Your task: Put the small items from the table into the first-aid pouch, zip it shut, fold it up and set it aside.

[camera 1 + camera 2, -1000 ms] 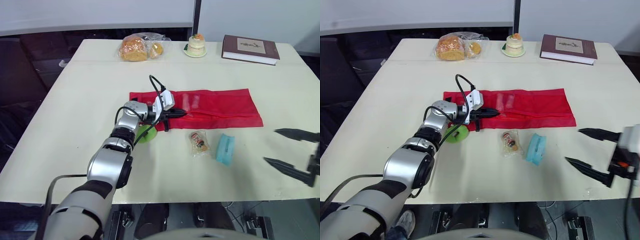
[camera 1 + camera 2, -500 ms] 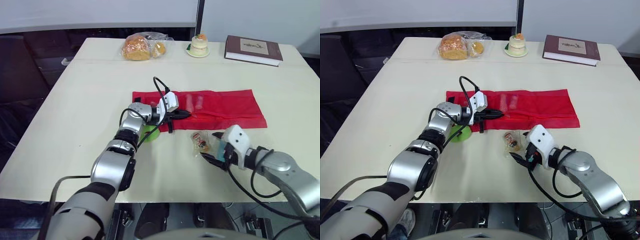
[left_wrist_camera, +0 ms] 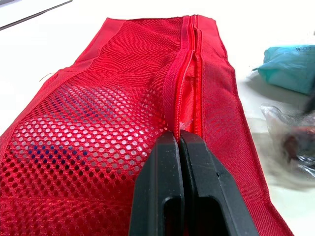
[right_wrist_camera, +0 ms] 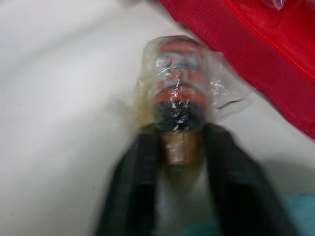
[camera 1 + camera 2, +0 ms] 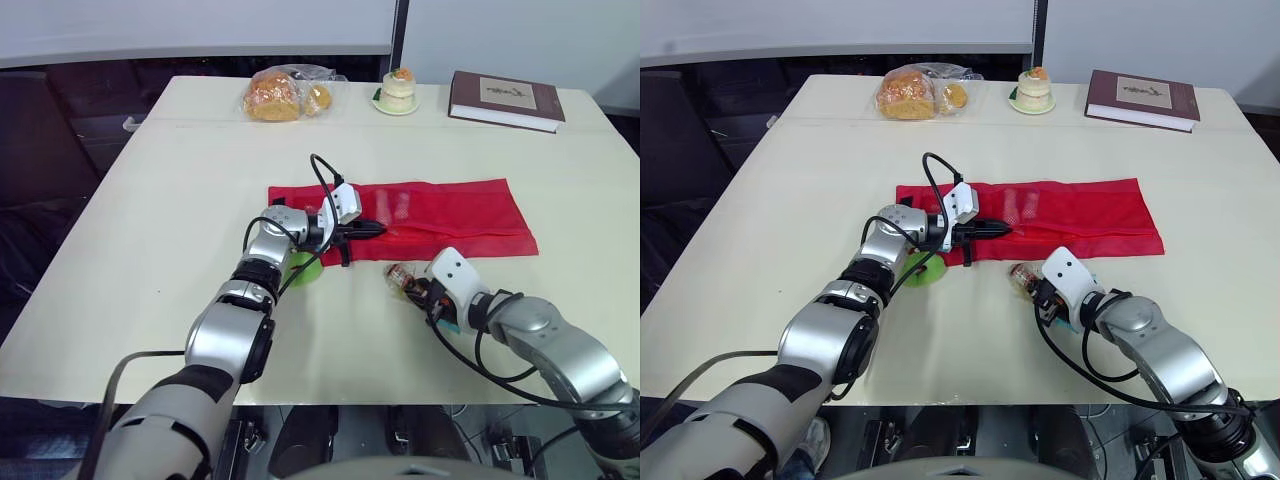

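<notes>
Cream table [image 5: 150, 200] — left tool [image 3: 178, 137] pinching red pouch [image 5: 450, 205] (zipper [image 3: 189, 73]), right tool [image 4: 179, 132] clasping bottle [image 4: 179, 93].

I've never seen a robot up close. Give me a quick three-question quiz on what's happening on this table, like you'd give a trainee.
1. True or false: the left claw is pinched shut on the red mesh pouch.
2. What sits between the fingers of the right claw? A) wrapped little bottle B) teal packet C) bread
3. Fill the gap: the brown book lies to the ___ of the little cake.
Key: 1 true; 2 A; 3 right.
</notes>
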Controlling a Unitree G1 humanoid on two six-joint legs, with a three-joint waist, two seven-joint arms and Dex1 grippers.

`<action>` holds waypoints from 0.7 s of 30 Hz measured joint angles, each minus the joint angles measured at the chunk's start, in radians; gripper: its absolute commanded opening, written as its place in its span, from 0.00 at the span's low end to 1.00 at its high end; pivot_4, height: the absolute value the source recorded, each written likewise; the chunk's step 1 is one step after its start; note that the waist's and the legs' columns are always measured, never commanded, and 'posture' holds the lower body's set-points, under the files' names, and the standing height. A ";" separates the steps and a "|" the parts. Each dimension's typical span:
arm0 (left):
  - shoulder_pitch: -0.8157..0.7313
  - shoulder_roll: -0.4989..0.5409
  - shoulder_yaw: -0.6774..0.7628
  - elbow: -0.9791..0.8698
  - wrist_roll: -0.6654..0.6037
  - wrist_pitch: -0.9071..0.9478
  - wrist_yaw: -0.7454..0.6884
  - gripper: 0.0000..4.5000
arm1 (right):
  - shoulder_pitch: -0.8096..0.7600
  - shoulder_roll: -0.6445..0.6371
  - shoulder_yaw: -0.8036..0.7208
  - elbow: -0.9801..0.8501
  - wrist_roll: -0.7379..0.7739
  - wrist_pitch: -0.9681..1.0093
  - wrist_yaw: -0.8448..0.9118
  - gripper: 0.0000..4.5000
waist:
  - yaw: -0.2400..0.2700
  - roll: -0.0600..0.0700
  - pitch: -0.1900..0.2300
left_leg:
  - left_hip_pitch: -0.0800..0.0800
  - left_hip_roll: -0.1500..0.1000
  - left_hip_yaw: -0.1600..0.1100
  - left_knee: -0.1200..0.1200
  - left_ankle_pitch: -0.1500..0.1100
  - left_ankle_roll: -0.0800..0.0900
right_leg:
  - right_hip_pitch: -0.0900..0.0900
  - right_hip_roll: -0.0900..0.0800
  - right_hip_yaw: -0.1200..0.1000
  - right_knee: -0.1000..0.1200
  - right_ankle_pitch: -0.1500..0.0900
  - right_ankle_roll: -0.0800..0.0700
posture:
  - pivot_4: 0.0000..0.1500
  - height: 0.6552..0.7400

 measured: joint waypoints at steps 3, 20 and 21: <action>0.000 0.000 0.000 0.000 0.000 0.000 0.000 0.00 | -0.001 -0.005 -0.013 -0.012 0.007 0.016 0.005 0.09 | 0.000 0.000 0.000 | 0.000 0.000 0.000 0.000 0.000 0.000 | 0.000 0.000 0.000 0.000 0.000 0.000 | 1.00 0.87; 0.007 -0.017 0.001 -0.020 -0.002 0.000 -0.002 0.00 | -0.174 0.079 -0.165 0.088 0.051 0.247 -0.073 0.09 | -0.002 0.000 0.000 | 0.000 0.000 0.000 0.000 0.000 0.000 | 0.000 0.000 0.000 0.001 0.000 0.000 | 1.00 0.87; 0.008 -0.017 0.001 -0.021 -0.002 0.000 -0.004 0.00 | -0.191 0.096 -0.164 0.115 0.050 0.245 -0.076 0.09 | -0.002 0.000 0.000 | 0.000 0.000 0.000 0.000 0.000 0.000 | 0.000 0.000 0.000 0.001 0.000 0.000 | 1.00 0.87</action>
